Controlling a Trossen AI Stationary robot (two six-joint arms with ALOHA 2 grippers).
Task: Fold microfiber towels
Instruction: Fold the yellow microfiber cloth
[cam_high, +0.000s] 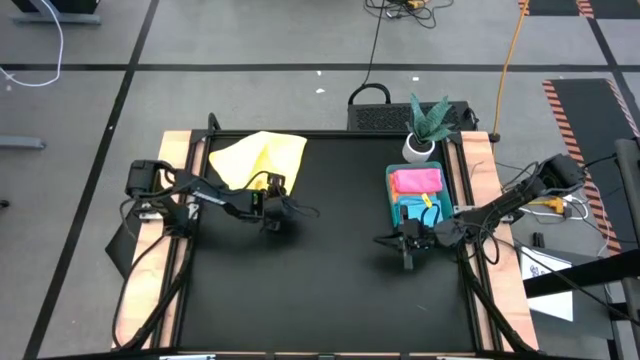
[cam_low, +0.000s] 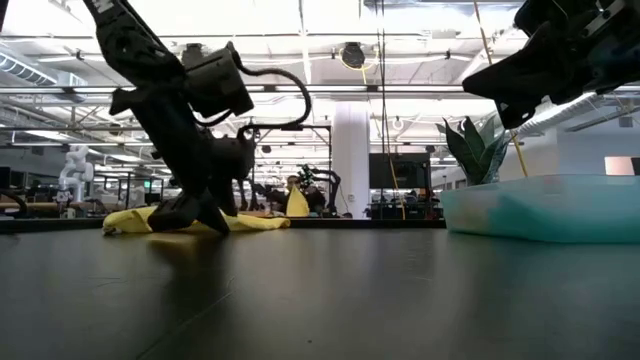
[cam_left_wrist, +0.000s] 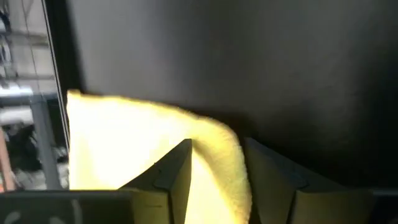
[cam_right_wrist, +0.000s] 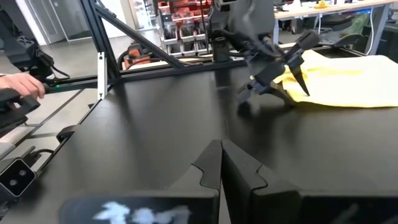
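Note:
A yellow microfiber towel (cam_high: 258, 158) lies partly doubled over on the black table's far left; it also shows in the low view (cam_low: 250, 222). My left gripper (cam_high: 272, 208) stands open at the towel's near edge, slanting down, with the rounded yellow edge (cam_left_wrist: 221, 165) between its fingers. A pink towel (cam_high: 417, 180) and a light blue towel (cam_high: 420, 210) lie in the green tray (cam_high: 390, 195) at the right. My right gripper (cam_high: 408, 250) is shut and holds nothing, above the table just near of the tray. My left gripper has one finger (cam_left_wrist: 168, 180) over the yellow towel and the other (cam_left_wrist: 280, 180) over the bare table beside it, coming from the left side and slanting down. Whether either finger touches the cloth, I cannot tell.
A potted plant (cam_high: 425, 130) stands behind the tray at the far right. The black table's middle (cam_high: 330, 250) lies bare between the arms. A person's hand (cam_right_wrist: 18, 84) shows beyond the table's edge in the right wrist view.

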